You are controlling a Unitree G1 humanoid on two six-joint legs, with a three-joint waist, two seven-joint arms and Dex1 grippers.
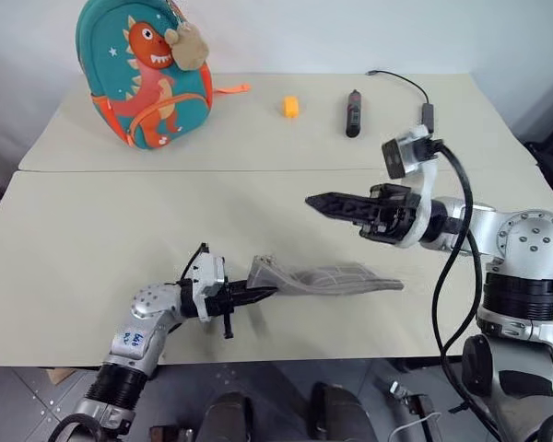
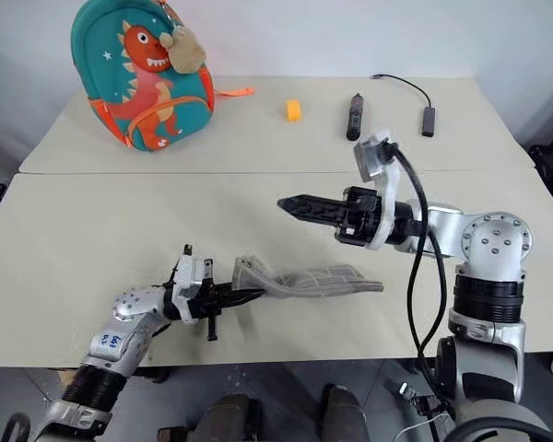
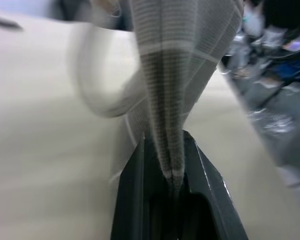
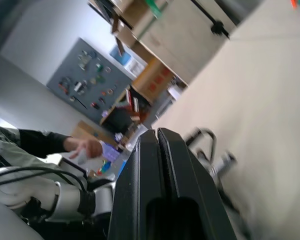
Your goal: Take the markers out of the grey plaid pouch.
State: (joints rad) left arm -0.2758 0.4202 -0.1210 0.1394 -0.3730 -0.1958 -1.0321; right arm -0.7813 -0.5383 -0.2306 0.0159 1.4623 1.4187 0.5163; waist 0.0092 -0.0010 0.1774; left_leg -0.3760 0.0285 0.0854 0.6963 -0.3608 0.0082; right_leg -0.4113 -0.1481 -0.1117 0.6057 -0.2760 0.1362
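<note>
Head camera, left eye view: the grey plaid pouch [image 1: 327,277] lies low in the centre of the frame on the table [image 1: 92,230], stretched sideways; its left end is lifted and pinched by the left gripper [image 1: 263,294], whose fingers are closed on the fabric; the right gripper [image 1: 315,202] hangs above the table right of centre, level and pointing toward the left of the frame, its fingers pressed together and holding nothing, apart from the pouch. Along the top of the frame sit a teal dinosaur backpack [image 1: 147,78] at upper left, a small orange block [image 1: 290,107] near top centre, and a black stick-shaped device [image 1: 353,112] just right of it, with a black cable [image 1: 401,81] beyond.

Left wrist view: the two dark fingers [image 3: 135,200] clamp a folded edge of the pouch, which fans out upward through the middle of the frame; the surroundings are blurred.

Right wrist view: the fingers [image 4: 140,200] meet with no gap between them; pale table fills the right side; a person's hand [image 4: 87,148] shows at left centre in the background.
</note>
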